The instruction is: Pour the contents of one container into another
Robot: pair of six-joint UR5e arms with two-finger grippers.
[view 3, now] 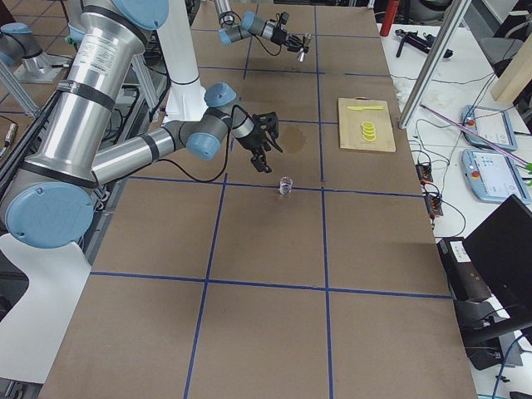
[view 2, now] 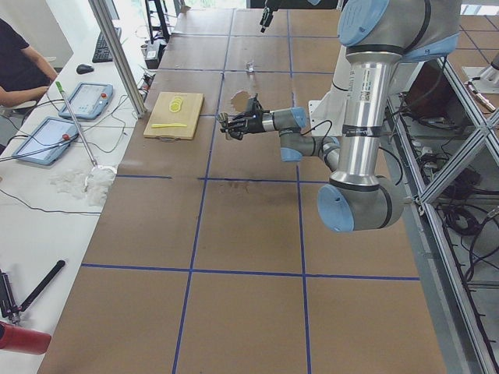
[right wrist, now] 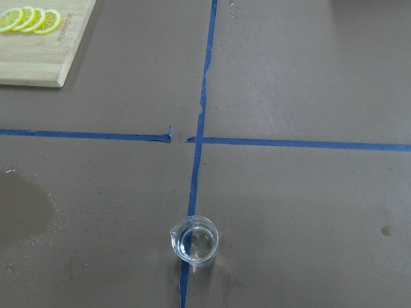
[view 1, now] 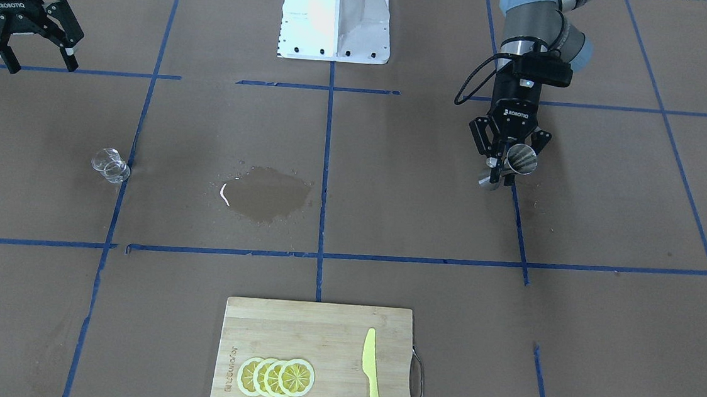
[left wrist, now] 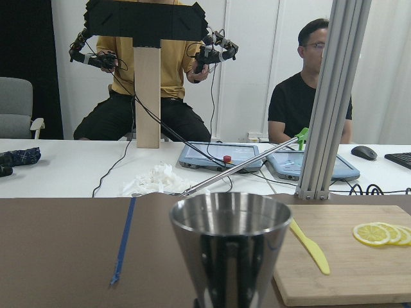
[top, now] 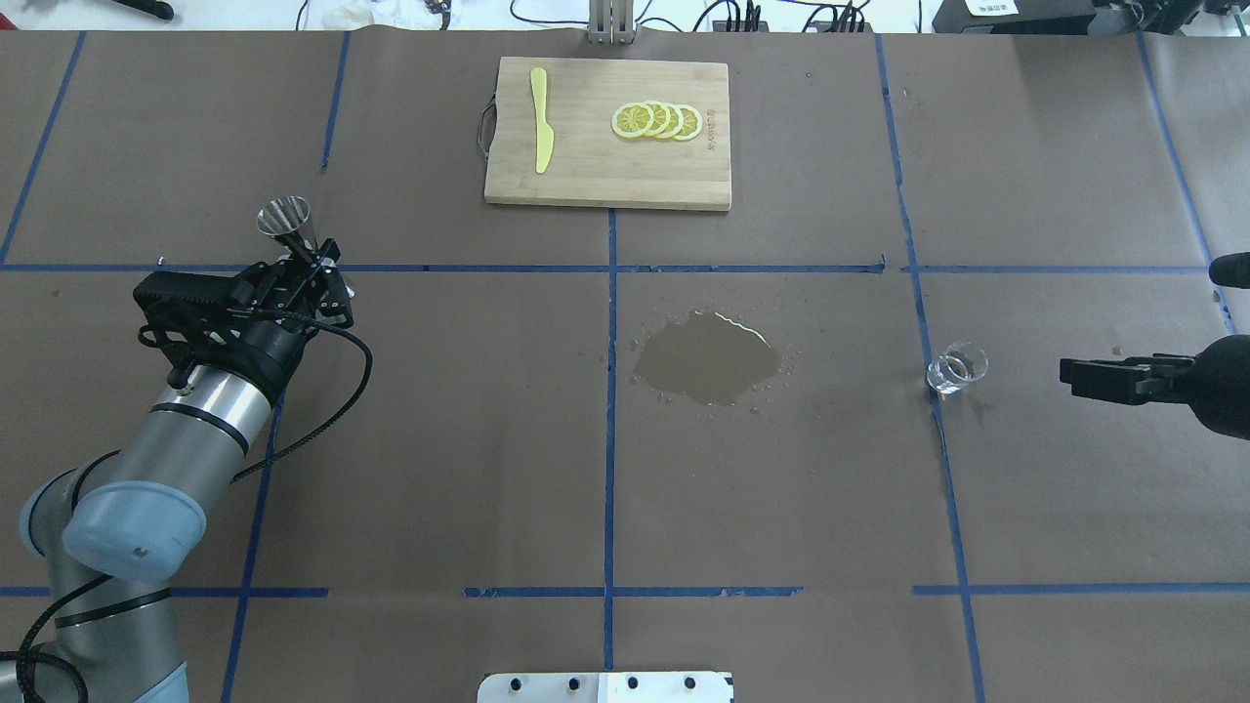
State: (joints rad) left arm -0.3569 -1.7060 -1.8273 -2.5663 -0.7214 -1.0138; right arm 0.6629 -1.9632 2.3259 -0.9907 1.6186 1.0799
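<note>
Steel hourglass jigger (view 1: pixel 522 159); clear glass cup (view 1: pixel 110 165)

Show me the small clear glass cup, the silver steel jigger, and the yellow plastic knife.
small clear glass cup (right wrist: pixel 194 240): right wrist view, open mouth.
silver steel jigger (left wrist: pixel 230 255): left wrist view, upper cone's wall.
yellow plastic knife (top: pixel 540 122): overhead view, mid-length.

opposed overhead and front views, shared wet patch (view 1: pixel 265 195)

arms (top: pixel 210 430) silver, pale-blue caps | L gripper (view 1: pixel 501 169) + R gripper (view 1: pixel 42 63) blk, white ROBOTIQ txt | blk cable (top: pixel 370 363), L wrist
</note>
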